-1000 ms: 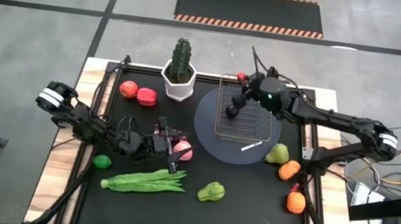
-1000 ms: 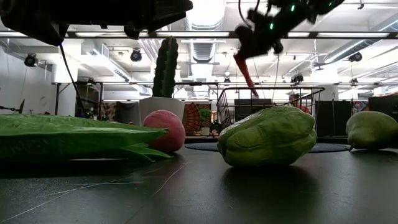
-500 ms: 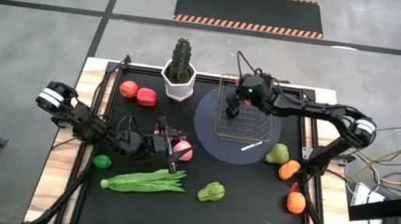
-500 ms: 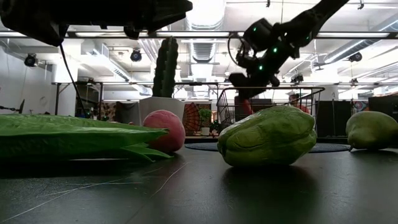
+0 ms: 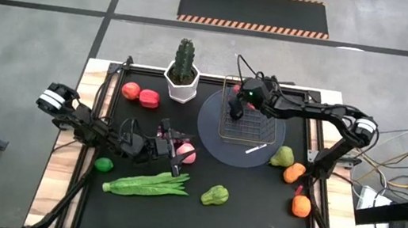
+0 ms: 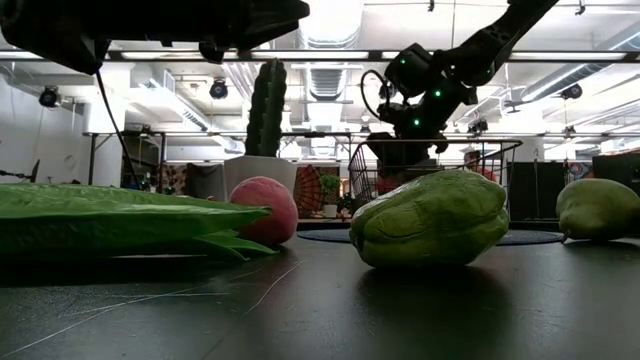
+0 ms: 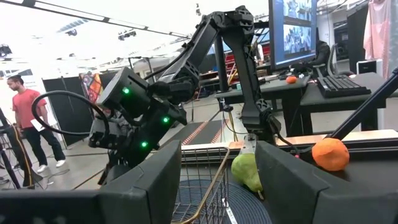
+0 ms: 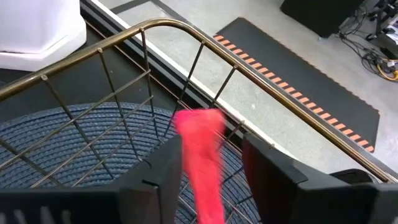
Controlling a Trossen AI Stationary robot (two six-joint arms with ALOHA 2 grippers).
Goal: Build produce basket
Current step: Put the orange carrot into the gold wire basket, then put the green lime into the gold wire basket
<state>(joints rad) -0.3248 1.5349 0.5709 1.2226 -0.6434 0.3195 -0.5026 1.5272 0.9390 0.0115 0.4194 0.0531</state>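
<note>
Right gripper (image 5: pixel 235 106) is up in the upper middle of the overhead frame, tipped down over the upper-left part of the basket (image 5: pixel 264 138), which stands on the round grey plate (image 5: pixel 207 134). Wrist camera now: a long red piece of produce (image 8: pixel 200 155) sits between my two fingers, long axis running along them and pointing down at the woven mat under the wire floor. The jaws stand partly apart, and I can see a sliver of gap on one side of the red piece, so I read that as loose, not clamped. It's blurred, so I won't swear to it.

What matters is that the basket floor lies straight beyond the fingertips, with the brass rim and grid wall just past them. The piece is lined up end-first, inside the wall rather than across it. That's the drop I want.

Left gripper (image 5: pixel 175 148) sits at centre-left, jaws apart and empty, just beside the pink peach (image 5: pixel 187 154). It's well away from the basket, so the right arm is plainly the nearer one for this placement.
</note>
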